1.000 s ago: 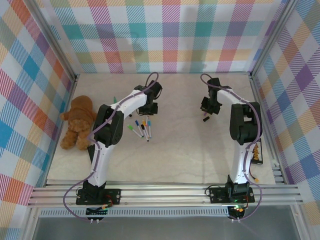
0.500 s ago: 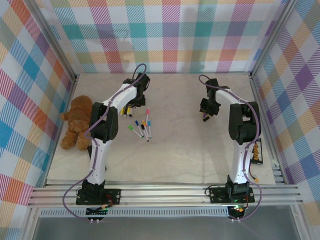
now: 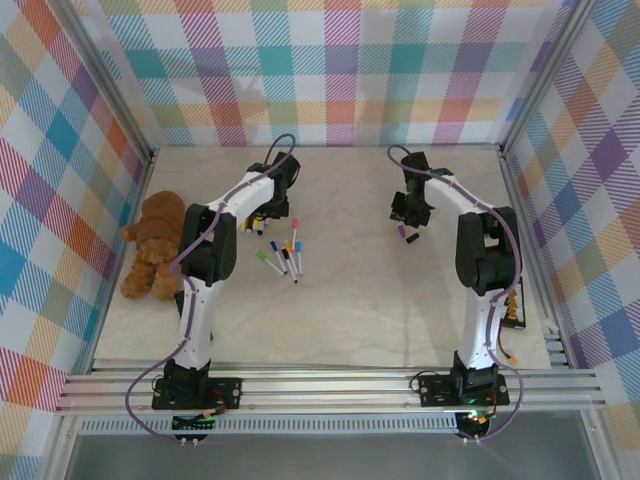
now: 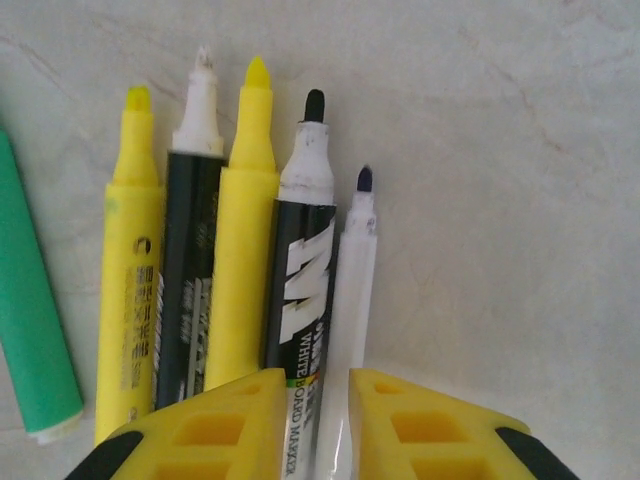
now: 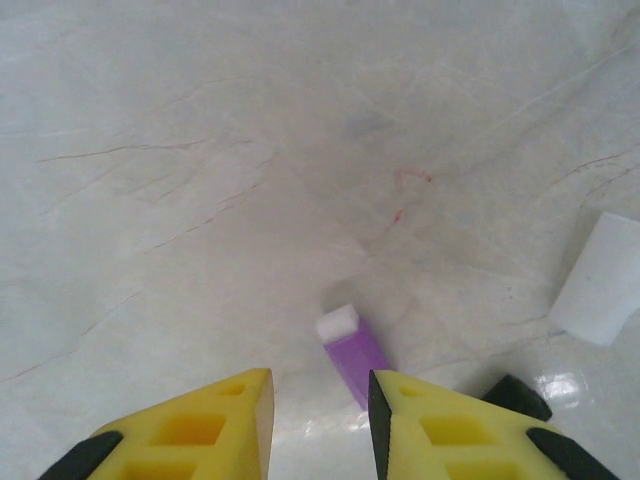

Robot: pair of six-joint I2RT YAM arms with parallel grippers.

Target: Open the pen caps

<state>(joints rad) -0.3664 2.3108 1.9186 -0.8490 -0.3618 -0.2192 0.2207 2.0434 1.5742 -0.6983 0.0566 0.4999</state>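
My left gripper (image 4: 318,375) hovers low over a row of uncapped markers (image 4: 245,240) at the back left of the table, its jaws slightly open. A thin white pen with a bare purple tip (image 4: 352,270) runs into the gap beside a black whiteboard marker (image 4: 300,270). A green piece (image 4: 32,330) lies to the left. My right gripper (image 5: 320,375) is open just above a loose purple pen cap (image 5: 355,355) on the table. From above, the left gripper (image 3: 262,213), the right gripper (image 3: 405,212), the purple cap (image 3: 401,231) and several capped pens (image 3: 285,255) show.
A brown teddy bear (image 3: 155,245) lies at the left wall. Near the right gripper lie a white cap (image 5: 598,280) and a black cap (image 3: 412,239). A dark object (image 3: 515,305) rests by the right edge. Plaid walls enclose the table (image 3: 380,300).
The left gripper moved a little left to the row at the back left. The right gripper shifted slightly left, and a purple cap now lies below it.
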